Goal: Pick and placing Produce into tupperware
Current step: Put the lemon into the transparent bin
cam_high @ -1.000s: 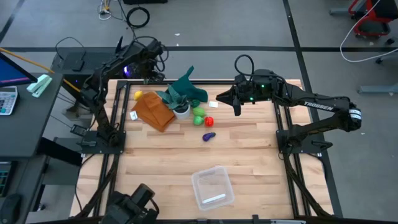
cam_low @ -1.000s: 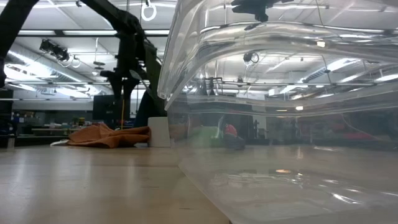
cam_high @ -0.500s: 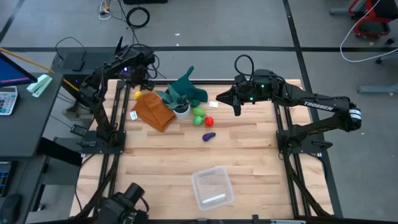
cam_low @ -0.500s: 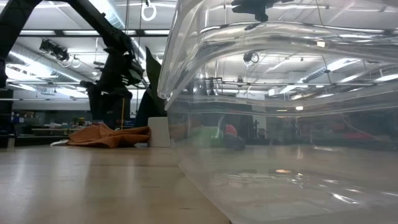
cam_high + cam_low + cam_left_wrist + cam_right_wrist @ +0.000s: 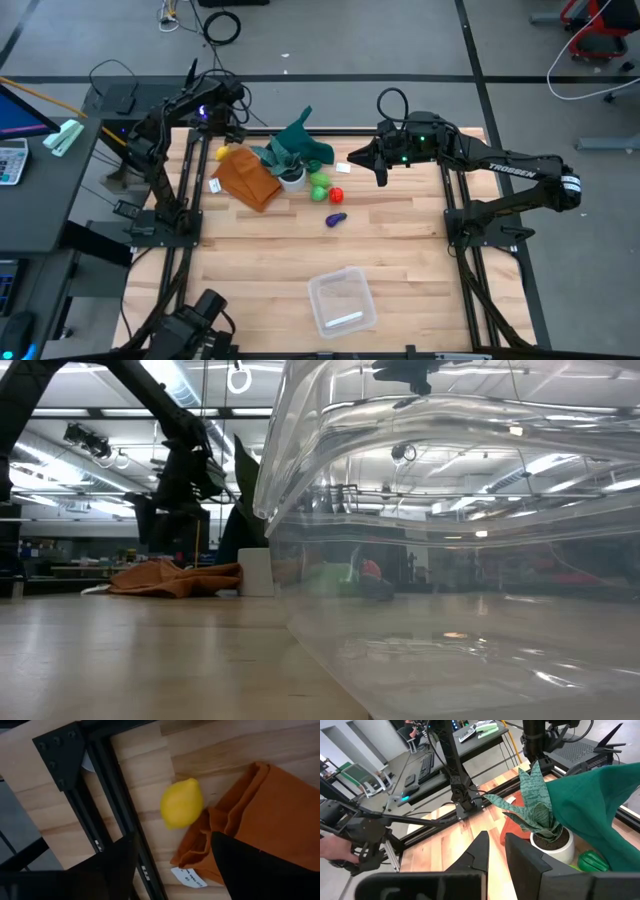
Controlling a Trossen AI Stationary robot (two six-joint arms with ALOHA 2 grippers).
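While you look down from the high view, the left gripper [image 5: 222, 118] hangs over the table's far left corner, close to the black frame rail, with the yellow lemon [image 5: 222, 153] just below it beside the orange-brown cloth [image 5: 246, 179]. The right gripper [image 5: 378, 166] waits over the far right part of the table, well apart from the produce. A white pot [image 5: 292, 179] with teal leaves stands at the cloth's edge; two green toys [image 5: 319, 185], a red toy [image 5: 336, 195] and a purple toy [image 5: 336, 219] lie just beyond it on bare wood planks. The clear tupperware [image 5: 342, 301] sits alone near the front edge, with wide open board between it and the produce.

From the low view, the tupperware's glossy curved wall [image 5: 420, 560] fills most of your sight; the crumpled cloth [image 5: 175, 578] and pot [image 5: 256, 572] show far back.

Through the left wrist view, the smooth oval lemon [image 5: 181, 803] lies touching the folded cloth [image 5: 260, 815] and close to the metal rail [image 5: 117, 805]; the dark fingers [image 5: 240, 860] stand wide apart.

Through the right wrist view, the right fingers [image 5: 525, 857] are narrowly parted and empty, facing the stiff-leaved plant pot [image 5: 550, 845].
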